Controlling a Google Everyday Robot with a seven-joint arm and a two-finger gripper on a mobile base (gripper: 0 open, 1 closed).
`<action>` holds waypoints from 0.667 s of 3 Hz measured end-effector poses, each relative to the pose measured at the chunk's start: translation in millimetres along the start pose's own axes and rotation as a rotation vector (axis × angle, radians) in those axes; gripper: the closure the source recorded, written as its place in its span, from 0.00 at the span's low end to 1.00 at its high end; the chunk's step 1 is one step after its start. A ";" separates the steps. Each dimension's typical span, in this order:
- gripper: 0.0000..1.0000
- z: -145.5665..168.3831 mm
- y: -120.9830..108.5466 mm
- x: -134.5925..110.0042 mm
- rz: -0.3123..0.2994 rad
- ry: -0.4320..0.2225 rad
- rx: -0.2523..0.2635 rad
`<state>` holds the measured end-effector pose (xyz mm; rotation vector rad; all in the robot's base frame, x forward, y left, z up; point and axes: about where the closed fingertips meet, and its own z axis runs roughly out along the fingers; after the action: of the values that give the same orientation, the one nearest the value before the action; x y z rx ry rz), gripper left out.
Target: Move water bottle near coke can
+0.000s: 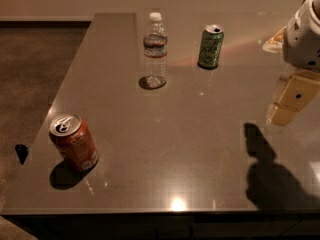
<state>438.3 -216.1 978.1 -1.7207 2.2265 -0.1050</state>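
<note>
The bench (175, 134) is a glossy grey-brown. The water bottle (155, 51) is clear with a white cap and a thin red-edged label band. The coke can (74, 149) is red-orange with white print and a silver top (the other can (210, 46) is green). The hand (287, 106), over the bench's right side, is pale tan under a white arm (302, 34).

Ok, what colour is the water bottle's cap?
White cap, clearest in the camera view; the pincer hangs at the far right.

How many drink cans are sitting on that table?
2. The coke can sits near the front left corner; the green can is at the back, right of the water bottle. The tool hangs at the right edge. None seems hidden.
</note>
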 end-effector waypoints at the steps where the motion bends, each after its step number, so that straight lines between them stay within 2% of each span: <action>1: 0.00 0.0 0.0 0.0 0.000 0.000 0.000; 2: 0.00 4.9 -14.3 -19.7 0.041 0.006 0.006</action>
<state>457.4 -200.5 981.2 -1.6723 2.2626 -0.1079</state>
